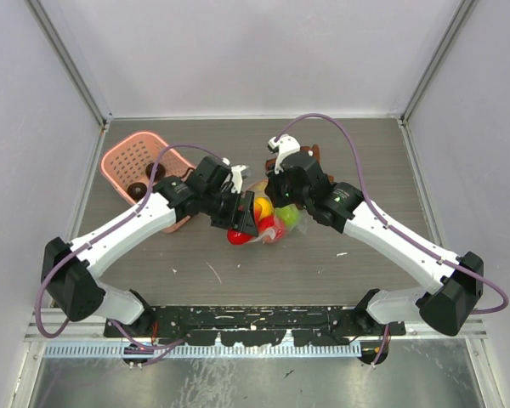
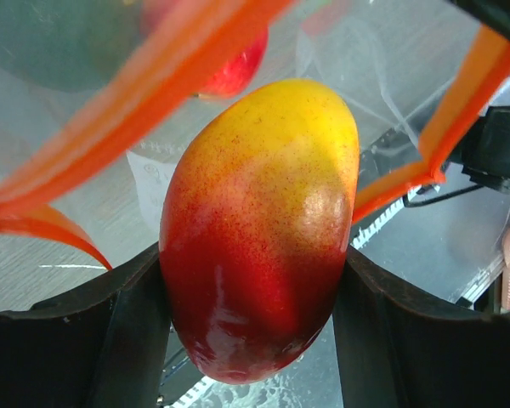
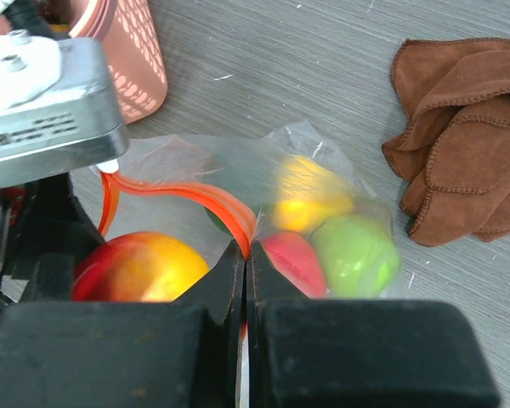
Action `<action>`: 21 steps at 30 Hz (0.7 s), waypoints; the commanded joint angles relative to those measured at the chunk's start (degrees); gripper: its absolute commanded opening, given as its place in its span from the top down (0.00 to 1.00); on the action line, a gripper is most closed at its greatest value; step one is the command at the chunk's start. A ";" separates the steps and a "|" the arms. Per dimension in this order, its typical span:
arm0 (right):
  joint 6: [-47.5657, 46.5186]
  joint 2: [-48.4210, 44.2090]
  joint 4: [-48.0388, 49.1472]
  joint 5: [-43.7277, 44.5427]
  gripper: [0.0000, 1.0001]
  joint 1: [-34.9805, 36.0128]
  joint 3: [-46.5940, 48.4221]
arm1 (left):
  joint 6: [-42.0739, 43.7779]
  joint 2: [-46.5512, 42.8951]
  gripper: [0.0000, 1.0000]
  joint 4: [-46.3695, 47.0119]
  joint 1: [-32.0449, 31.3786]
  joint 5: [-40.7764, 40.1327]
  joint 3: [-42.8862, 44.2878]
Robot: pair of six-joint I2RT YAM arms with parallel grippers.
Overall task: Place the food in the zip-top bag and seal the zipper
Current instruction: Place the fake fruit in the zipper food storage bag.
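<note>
The clear zip-top bag (image 1: 272,223) lies mid-table holding a yellow (image 3: 310,200), a green (image 3: 355,253) and a red (image 3: 291,261) food piece. Its red zipper (image 3: 200,199) curves open along the mouth and also crosses the left wrist view (image 2: 144,106). My left gripper (image 2: 255,293) is shut on a red-and-yellow mango (image 2: 259,225) at the bag's mouth; the mango also shows from above (image 1: 242,228) and in the right wrist view (image 3: 140,268). My right gripper (image 3: 245,255) is shut on the zipper edge of the bag, holding the mouth up.
A pink perforated basket (image 1: 138,161) stands at the back left, with a dark round item at its near edge. A brown cloth (image 3: 463,136) lies to the bag's far right. Walls enclose the table on three sides.
</note>
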 commanded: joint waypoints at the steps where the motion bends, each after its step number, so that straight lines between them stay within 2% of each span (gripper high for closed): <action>1: 0.81 -2.43 4.97 -2.31 1.00 -0.25 1.24 | -2.49 0.08 0.57 4.59 -0.18 -2.33 3.79; 7: 0.99 -2.81 5.50 -4.01 1.00 -0.26 0.56 | -2.48 2.44 0.55 4.36 -0.23 -6.63 5.85; 13: 1.42 -2.82 6.15 -5.59 1.00 -0.26 0.08 | -1.80 3.14 0.52 8.27 -0.34 -8.86 4.45; 17: 1.60 -3.00 6.44 -5.81 1.00 -0.30 -0.02 | -0.83 3.92 0.44 9.99 -0.77 -10.09 3.49; 19: 1.61 -3.09 6.46 -5.77 1.00 -0.29 -0.03 | -0.46 3.84 0.35 10.93 -1.05 -9.97 2.90; 21: 1.61 -3.07 6.49 -5.76 1.00 -0.30 -0.11 | -0.28 3.55 0.32 11.80 -1.27 -9.94 2.24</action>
